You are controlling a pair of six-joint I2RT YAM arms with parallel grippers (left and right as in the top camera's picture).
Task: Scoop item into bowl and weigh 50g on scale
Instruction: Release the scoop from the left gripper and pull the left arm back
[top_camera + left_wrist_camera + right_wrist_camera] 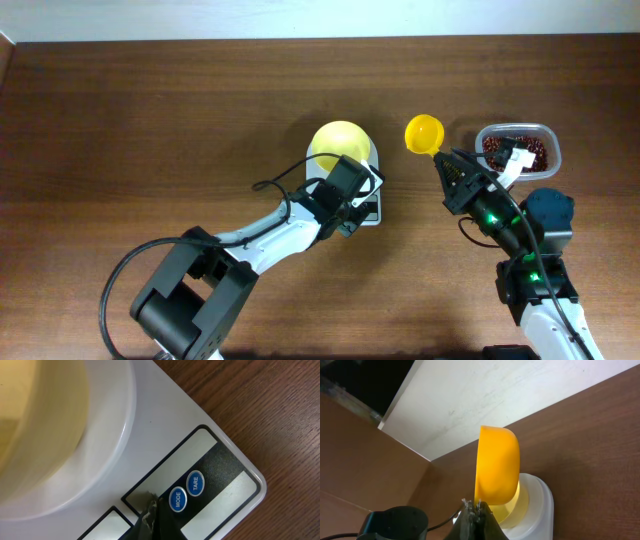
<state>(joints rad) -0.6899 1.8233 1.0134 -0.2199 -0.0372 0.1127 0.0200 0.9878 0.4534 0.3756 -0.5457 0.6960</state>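
Note:
The pale yellow bowl (340,143) sits on the white scale (372,208); the left wrist view shows both bowl (35,435) and scale (165,425). My left gripper (348,200) is shut, its tip (150,509) on the scale's front panel beside the blue MODE button (177,499). My right gripper (452,172) is shut on the handle of a yellow scoop (424,133), held right of the bowl. From above the scoop looks empty. In the right wrist view the scoop (497,465) hangs before the bowl (517,502). Red-brown beans (528,150) lie in the tub.
The clear plastic tub (552,150) stands at the right, behind my right arm. A blue TARE button (195,483) sits beside MODE. A pale wall edge (300,18) runs along the table's back.

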